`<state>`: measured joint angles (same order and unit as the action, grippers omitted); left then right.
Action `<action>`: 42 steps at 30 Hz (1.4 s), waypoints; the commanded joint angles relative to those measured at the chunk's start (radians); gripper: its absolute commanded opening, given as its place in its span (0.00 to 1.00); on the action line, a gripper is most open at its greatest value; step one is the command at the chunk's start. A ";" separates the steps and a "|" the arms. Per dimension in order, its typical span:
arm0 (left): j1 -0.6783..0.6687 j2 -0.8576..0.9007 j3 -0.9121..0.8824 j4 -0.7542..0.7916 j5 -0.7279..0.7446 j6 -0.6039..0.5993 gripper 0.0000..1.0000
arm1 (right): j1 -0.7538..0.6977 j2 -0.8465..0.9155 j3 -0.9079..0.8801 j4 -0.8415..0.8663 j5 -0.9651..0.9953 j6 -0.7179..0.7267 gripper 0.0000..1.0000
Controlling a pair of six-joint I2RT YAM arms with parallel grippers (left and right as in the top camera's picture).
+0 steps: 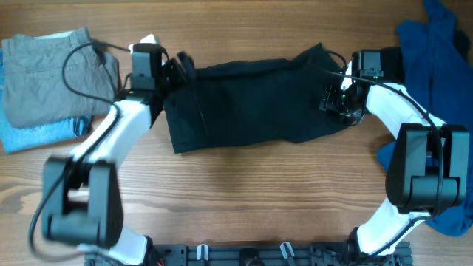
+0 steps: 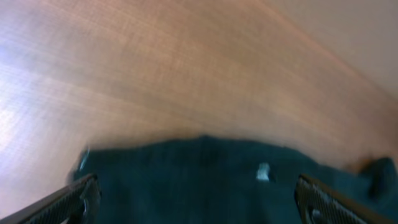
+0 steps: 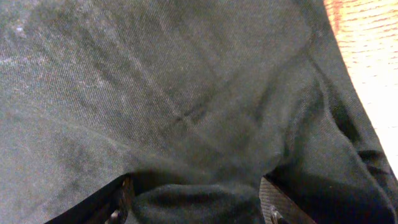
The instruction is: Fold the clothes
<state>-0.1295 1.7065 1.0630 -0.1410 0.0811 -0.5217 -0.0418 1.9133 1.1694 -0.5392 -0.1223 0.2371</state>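
Observation:
A black garment (image 1: 251, 100) lies spread across the middle of the wooden table. My left gripper (image 1: 176, 72) is at its left end. In the left wrist view its fingers (image 2: 196, 199) stand wide apart over the dark cloth (image 2: 199, 180), open; the view is blurred. My right gripper (image 1: 337, 100) is at the garment's right end. In the right wrist view its fingers (image 3: 196, 202) are partly apart with a bunched fold of the black cloth (image 3: 186, 93) between them.
A folded grey garment (image 1: 52, 74) lies on a folded light blue one (image 1: 37, 137) at the far left. A pile of blue clothes (image 1: 436, 44) is at the far right, with more blue cloth (image 1: 452, 218) at the lower right.

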 commanded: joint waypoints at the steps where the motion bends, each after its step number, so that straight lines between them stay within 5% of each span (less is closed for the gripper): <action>1: 0.003 -0.097 -0.002 -0.266 0.023 -0.006 1.00 | -0.003 0.011 -0.014 -0.015 0.033 -0.002 0.72; 6: 0.005 -0.069 -0.021 -0.454 0.023 0.009 1.00 | -0.003 0.011 -0.014 -0.023 0.033 -0.002 0.73; 17: 0.018 0.170 -0.082 -0.290 0.201 0.023 0.98 | -0.003 0.011 -0.014 -0.035 0.033 -0.013 0.73; 21: 0.018 0.232 -0.082 -0.254 0.282 0.047 0.75 | -0.003 0.011 -0.014 -0.039 0.033 -0.013 0.73; 26: 0.021 0.235 -0.082 -0.287 0.214 0.047 0.16 | -0.003 0.011 -0.014 -0.041 0.033 -0.013 0.73; 28: 0.025 0.230 -0.081 -0.316 0.153 0.047 0.04 | -0.003 0.011 -0.014 -0.047 0.033 -0.014 0.73; 37: 0.095 0.022 0.074 -0.644 0.029 0.082 0.04 | -0.003 -0.095 0.090 -0.128 0.001 -0.090 0.72; 42: 0.094 -0.135 0.143 -0.744 0.039 0.081 0.04 | 0.015 -0.181 0.121 -0.171 -0.355 -0.135 0.65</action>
<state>-0.0406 1.6669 1.1622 -0.8658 0.1532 -0.4595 -0.0425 1.7752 1.2678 -0.6937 -0.2531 0.1360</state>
